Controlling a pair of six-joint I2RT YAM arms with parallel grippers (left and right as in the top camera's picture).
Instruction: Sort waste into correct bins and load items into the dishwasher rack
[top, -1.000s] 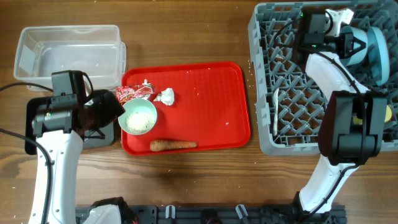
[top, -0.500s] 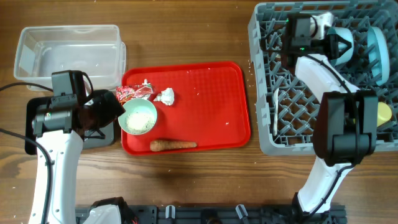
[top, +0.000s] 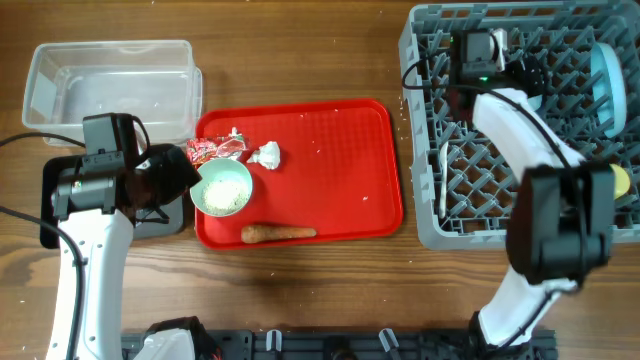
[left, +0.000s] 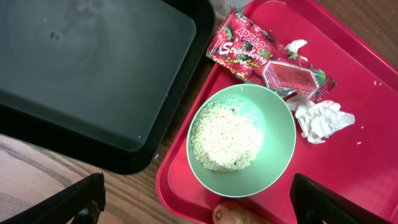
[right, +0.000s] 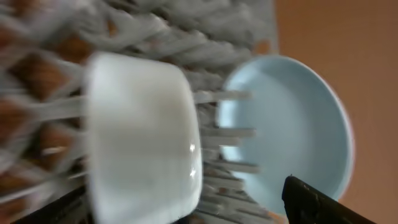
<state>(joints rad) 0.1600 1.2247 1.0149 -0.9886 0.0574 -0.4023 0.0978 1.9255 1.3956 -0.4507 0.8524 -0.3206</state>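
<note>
Nearest you on the red tray (top: 340, 150) lies the carrot stick (top: 278, 233), then the green bowl (left: 245, 146) of rice (left: 224, 137). Your left tool (left: 202, 199) hangs wide and empty by it at the black tray (left: 93, 68), with the wrapper (left: 264, 59), paper ball (left: 320, 118) and clear tub (top: 110, 85) farther back. In the rack (top: 430, 210) on your right, the spoon (top: 443, 170) and cup (top: 622, 182) come first. At the far end your right tool (top: 528, 78) stands wide around a blurred pale bowl (right: 143, 137), the upright plate (right: 292, 124) just beyond.
</note>
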